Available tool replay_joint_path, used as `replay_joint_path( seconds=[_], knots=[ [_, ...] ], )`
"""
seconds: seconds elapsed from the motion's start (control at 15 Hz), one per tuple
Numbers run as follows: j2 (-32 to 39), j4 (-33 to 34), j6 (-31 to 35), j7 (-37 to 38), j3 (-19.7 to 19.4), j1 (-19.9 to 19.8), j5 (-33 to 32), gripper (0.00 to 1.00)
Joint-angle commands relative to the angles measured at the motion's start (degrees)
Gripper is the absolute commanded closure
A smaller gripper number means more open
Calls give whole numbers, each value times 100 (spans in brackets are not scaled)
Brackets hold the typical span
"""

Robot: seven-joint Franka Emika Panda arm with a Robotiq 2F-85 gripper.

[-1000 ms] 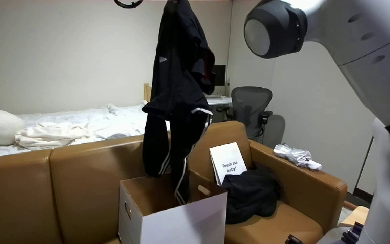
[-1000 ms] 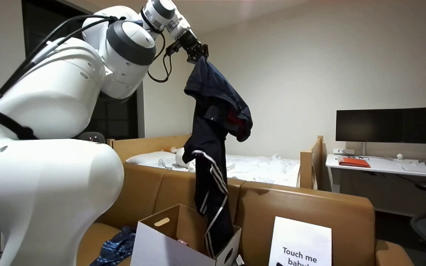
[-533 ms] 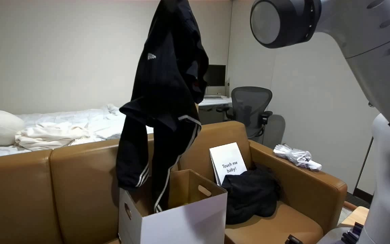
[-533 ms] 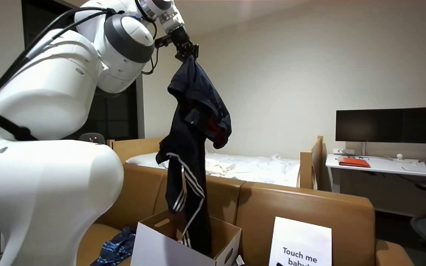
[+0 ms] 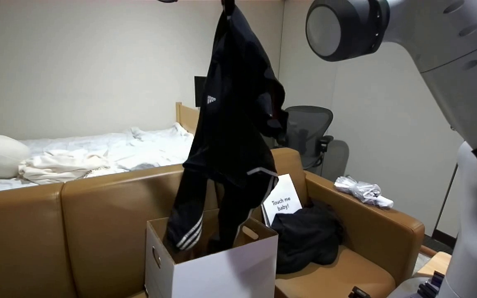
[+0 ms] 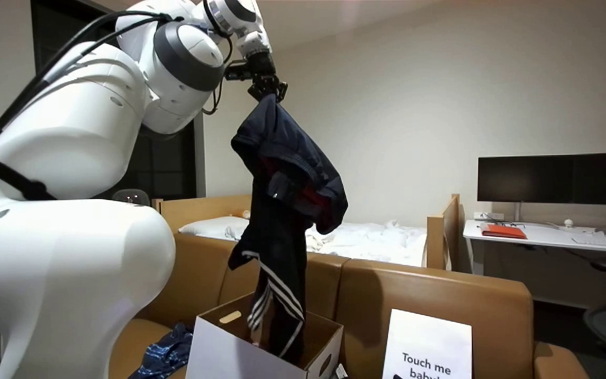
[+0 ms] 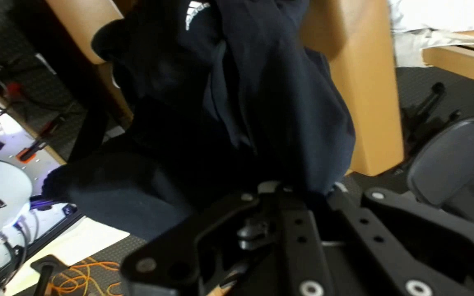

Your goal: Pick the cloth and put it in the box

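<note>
One cloth (image 6: pixel 279 226) hangs near-vertical, striped end down, pinched by the hand (image 6: pixel 268 95); an exterior view alone shows blue fabric (image 6: pixel 165 353).

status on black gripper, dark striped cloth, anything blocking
Black gripper shut on dark striped cloth; lower end inside open white cardboard box; no obstruction seen.

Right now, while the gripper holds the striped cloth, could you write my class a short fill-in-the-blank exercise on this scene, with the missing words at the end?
1. The gripper holds the striped cloth, whose lower part hangs down into the ____.
2. The stripes on the cloth are ____.
3. The sign on the sofa reads "Touch me ____!"

Missing words, in order: box; white; baby.
</note>
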Motion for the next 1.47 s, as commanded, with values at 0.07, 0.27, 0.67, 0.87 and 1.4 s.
replay_joint_path(
  seconds=[0.07,0.27,0.67,0.87,1.4],
  knots=[
    [452,518,-870,32,1941,-1004,50,99],
    [583,103,-1407,44,3287,-1378,-585,99],
    [1605,429,-1874,316,4392,-2003,-763,98],
    [1945,531,-1121,428,4433,-1997,-997,98],
    [1923,310,1393,876,4323,-2134,-1622,99]
  ],
)
